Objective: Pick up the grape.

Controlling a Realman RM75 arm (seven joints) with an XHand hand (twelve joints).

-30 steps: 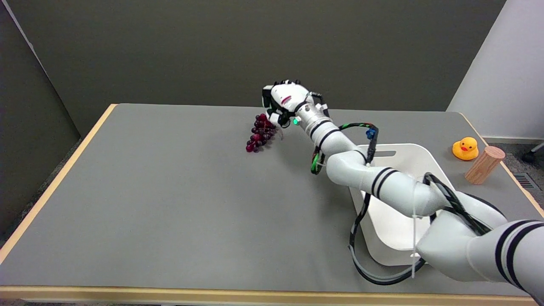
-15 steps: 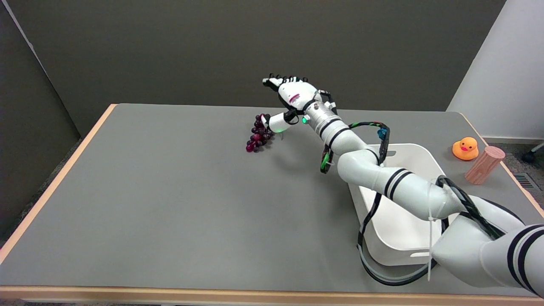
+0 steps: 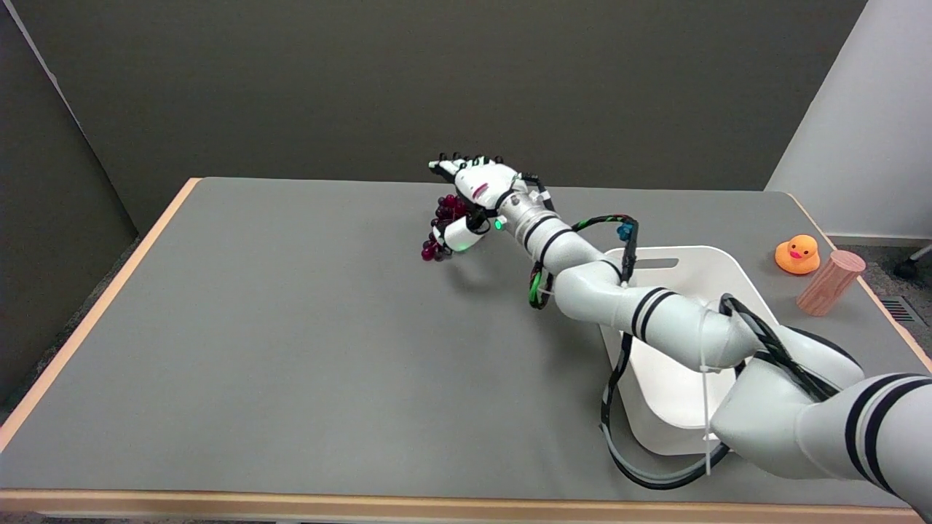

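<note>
The bunch of dark red grapes lies on the gray worktop, toward the far side and near the middle. The right hand is right at the bunch, with its fingers stretched out flat above the far side of the grapes and its thumb low on the near side. So the bunch sits between the fingers and the thumb, and the thumb looks like it touches the grapes. The hand is spread wide and has not closed on the bunch; the grapes rest on the worktop. A small green light glows at the wrist. The white arm reaches in from the lower right, with black bands on it and black cables hanging along it. Under the arm, on the right part of the worktop, sits a white bin, and the arm hides a lot of it. Near the right edge of the worktop is a yellow rubber duck, and just beside it a short wooden cylinder that leans a little. The duck and the cylinder are well apart from the grapes. Behind the worktop is a dark wall.
</note>
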